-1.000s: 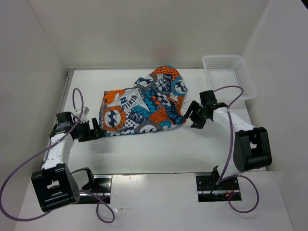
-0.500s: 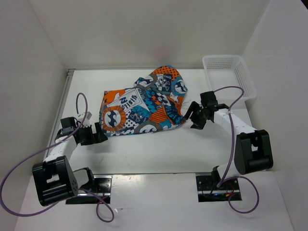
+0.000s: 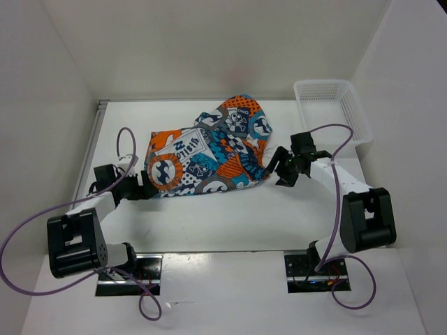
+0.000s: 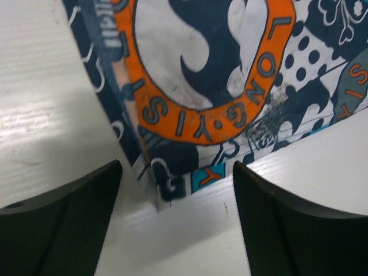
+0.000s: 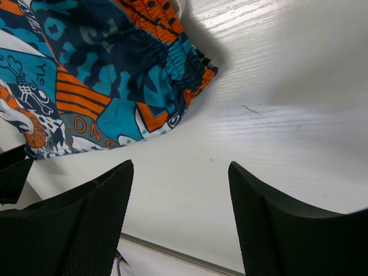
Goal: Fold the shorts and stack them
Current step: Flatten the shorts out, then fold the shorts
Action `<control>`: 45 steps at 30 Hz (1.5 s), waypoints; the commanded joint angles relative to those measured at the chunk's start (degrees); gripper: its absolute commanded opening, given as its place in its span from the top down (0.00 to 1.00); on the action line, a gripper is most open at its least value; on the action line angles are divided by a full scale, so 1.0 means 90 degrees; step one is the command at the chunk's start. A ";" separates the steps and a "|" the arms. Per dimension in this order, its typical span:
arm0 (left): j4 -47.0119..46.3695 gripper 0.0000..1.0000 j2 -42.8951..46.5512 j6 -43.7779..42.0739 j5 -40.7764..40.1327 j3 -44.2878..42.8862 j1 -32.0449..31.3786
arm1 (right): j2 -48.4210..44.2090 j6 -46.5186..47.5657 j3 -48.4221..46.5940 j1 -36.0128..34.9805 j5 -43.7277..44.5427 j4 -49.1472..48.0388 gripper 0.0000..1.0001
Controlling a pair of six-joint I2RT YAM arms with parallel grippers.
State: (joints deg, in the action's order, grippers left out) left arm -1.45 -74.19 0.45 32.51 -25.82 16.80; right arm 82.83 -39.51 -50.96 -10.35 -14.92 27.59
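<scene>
The shorts (image 3: 206, 150), a busy blue, teal, orange and white print, lie spread and rumpled in the middle of the white table. My left gripper (image 3: 144, 188) is low at their near-left corner. In the left wrist view that corner (image 4: 156, 192) lies just ahead of the gap between the open fingers (image 4: 63, 230), with nothing gripped. My right gripper (image 3: 282, 169) sits just off the shorts' right edge. In the right wrist view it (image 5: 179, 190) stands open over bare table, with the gathered waistband (image 5: 178, 57) ahead of it and apart from it.
A white mesh basket (image 3: 334, 105) stands at the back right corner. White walls close in the table on the left, back and right. Purple cables loop off both arms near the table's front edge (image 3: 223, 252).
The left arm has lowered its gripper at the shorts' near-left corner. The right arm and the shorts have stayed put.
</scene>
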 commanded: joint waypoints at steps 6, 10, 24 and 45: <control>0.0931 0.12 0.0038 -0.0050 -0.0379 -0.0167 -0.0401 | 0.0543 -0.0103 -0.0031 -0.0012 -0.0178 -0.0692 0.28; 0.1967 0.06 0.0644 -0.0050 -0.0691 -0.0246 -0.0275 | 0.0991 -0.0161 -0.0090 -0.0012 -0.0246 -0.0965 0.28; 0.0416 0.09 0.0188 -0.0050 -0.0235 0.0468 -0.0216 | 0.1852 0.0024 -0.0441 0.0046 -0.0247 -0.1220 0.31; 0.1616 1.00 -0.0614 -0.0050 -0.0517 -0.2518 -0.0217 | 0.1901 0.0180 -0.2246 -0.0071 0.0485 -0.0616 1.00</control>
State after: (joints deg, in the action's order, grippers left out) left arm 10.81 -81.14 0.40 28.51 -39.75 14.33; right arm 102.78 -40.36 -63.24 -10.52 -15.53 19.84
